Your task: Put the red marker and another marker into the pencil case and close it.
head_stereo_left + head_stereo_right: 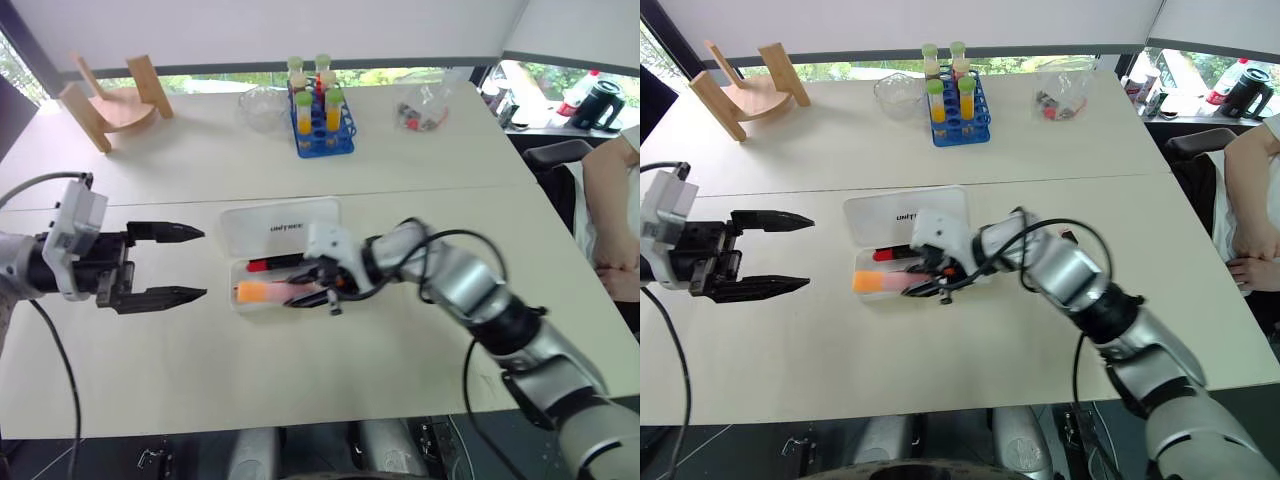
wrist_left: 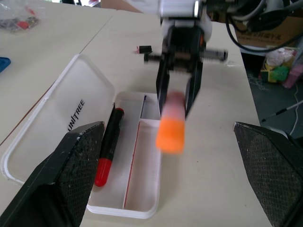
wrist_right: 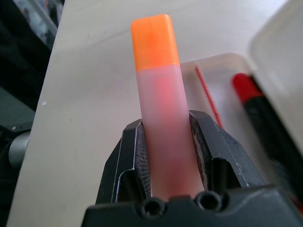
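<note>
Between the right end effector's [image 3: 173, 163] fingers sits the pale pink marker [image 3: 161, 109], clamped by its body, orange end leading, so it can be laid lengthwise into the pencil case [image 1: 262, 302] below. Beside it, the red marker [image 2: 108, 146] already lies in the case. Off to one side, the left end effector [image 1: 165, 265] hangs fully spread, probably waiting for the lid [image 1: 281, 226], which is printed "UNITREE" and rests flat on the worktop [image 1: 300, 380].

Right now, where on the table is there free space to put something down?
Bare table runs in front of the pencil case, and between it and the tube rack. Around the case is crowded: right claw holding the pink marker over it, left claw beside.
</note>
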Controlling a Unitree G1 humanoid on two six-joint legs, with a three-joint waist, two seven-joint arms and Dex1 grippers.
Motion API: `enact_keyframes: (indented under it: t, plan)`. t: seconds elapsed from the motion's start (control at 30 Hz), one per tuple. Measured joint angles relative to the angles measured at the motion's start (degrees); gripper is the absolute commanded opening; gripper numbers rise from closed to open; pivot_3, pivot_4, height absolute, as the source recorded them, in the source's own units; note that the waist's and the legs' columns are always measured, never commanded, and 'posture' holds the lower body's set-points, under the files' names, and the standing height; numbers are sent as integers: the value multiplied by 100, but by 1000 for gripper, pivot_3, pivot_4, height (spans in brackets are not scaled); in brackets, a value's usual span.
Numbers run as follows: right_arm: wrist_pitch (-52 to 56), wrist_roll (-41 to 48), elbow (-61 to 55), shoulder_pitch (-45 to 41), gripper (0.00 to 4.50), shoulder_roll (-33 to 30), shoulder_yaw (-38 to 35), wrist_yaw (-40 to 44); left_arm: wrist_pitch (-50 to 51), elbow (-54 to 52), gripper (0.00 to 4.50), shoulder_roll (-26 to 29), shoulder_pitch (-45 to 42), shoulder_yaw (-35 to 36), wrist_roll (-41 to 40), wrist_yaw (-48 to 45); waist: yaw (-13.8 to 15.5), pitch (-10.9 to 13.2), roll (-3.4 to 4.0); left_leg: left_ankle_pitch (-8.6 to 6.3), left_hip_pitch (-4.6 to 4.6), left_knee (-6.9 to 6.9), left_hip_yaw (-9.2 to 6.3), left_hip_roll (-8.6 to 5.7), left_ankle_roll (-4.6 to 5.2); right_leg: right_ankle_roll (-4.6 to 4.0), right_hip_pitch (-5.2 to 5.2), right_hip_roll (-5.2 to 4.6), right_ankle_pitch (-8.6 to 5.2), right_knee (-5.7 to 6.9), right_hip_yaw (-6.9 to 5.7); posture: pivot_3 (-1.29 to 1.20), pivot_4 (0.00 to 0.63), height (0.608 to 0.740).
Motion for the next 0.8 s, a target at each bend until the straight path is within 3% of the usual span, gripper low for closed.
enact_keyframes:
  t: [0.2,0.63,0.8]
  plan:
    - [-478,-525,695,-236,818,415,98,54,6,-246,4500,-50,296,12,-3,130,18,-3,-4,6,-32,10,-9,-5,-11,2,-23,-6,2,2,-8,0,150,740]
    - [-1068,-1147,1192,-250,818,528,167,417,-2,-432,4500,-101,403,23,-15,385,8,-2,-4,6,-31,8,-8,-5,-10,2,-26,-3,2,6,-8,0,150,740]
    - [-1084,-1236,1225,-250,3178,548,148,532,-42,-431,4500,-130,343,16,-10,436,9,-2,-4,6,-31,9,-8,-5,-10,2,-26,-3,2,7,-8,0,150,740]
